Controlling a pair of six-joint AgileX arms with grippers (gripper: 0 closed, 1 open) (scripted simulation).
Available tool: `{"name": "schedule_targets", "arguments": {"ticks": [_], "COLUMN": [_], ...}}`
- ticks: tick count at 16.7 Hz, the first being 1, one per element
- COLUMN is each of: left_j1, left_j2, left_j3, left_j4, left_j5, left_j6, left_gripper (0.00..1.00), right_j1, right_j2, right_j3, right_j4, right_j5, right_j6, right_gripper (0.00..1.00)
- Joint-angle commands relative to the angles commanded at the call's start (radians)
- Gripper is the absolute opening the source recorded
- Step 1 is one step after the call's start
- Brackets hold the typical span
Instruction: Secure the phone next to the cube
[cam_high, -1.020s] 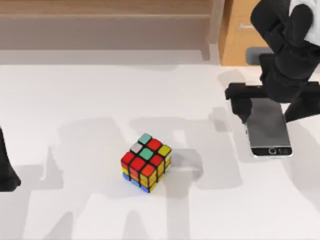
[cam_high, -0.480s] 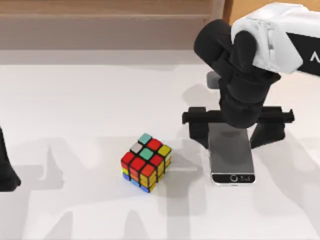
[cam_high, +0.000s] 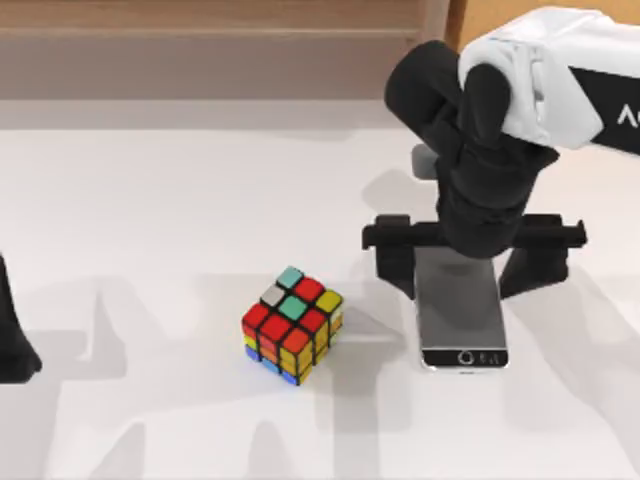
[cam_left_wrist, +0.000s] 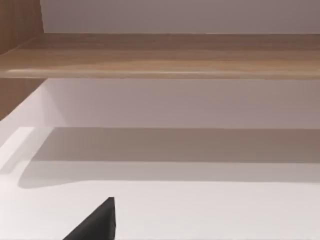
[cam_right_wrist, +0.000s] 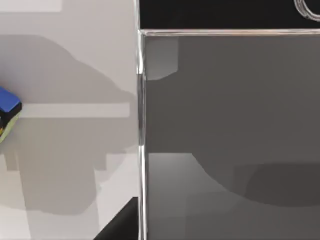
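The phone (cam_high: 460, 312) is held flat above the white table (cam_high: 160, 200) to the right of the cube (cam_high: 291, 325), a bare gap between them, almost where it was 0.5 s ago after being carried left and toward the front. The right gripper (cam_high: 468, 268) stays over its far end, fingers closed on its two long sides, holding it. The right wrist view shows the phone's silver rim and a blue corner of the cube, while the left gripper (cam_high: 15, 345) is parked at the table's left edge.

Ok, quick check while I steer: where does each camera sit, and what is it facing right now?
Top view: above the table, looking down on the cube, the phone, the right gripper and, at the left edge, the parked left arm.
Left wrist view: low over the table, facing a wooden ledge.
Right wrist view: close above the phone; cube corner shared with top.
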Motion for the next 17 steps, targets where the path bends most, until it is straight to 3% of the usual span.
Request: {"name": "schedule_targets", "arguments": {"ticks": [10, 17], "left_j1": [0.0, 0.0], "left_j2": [0.0, 0.0], "left_j3": [0.0, 0.0], "left_j4": [0.0, 0.0], "left_j5": [0.0, 0.0], "left_j6": [0.0, 0.0], "left_gripper": [1.0, 1.0], "right_j1": [-0.064, -0.045], "right_j2": [-0.014, 0.0], "right_j3": [-0.03, -0.059], "right_j4": [0.134, 0.2], "right_j5": [0.058, 0.04], "right_j6": [0.066, 0.052], "right_gripper": [0.0, 0.0]}}
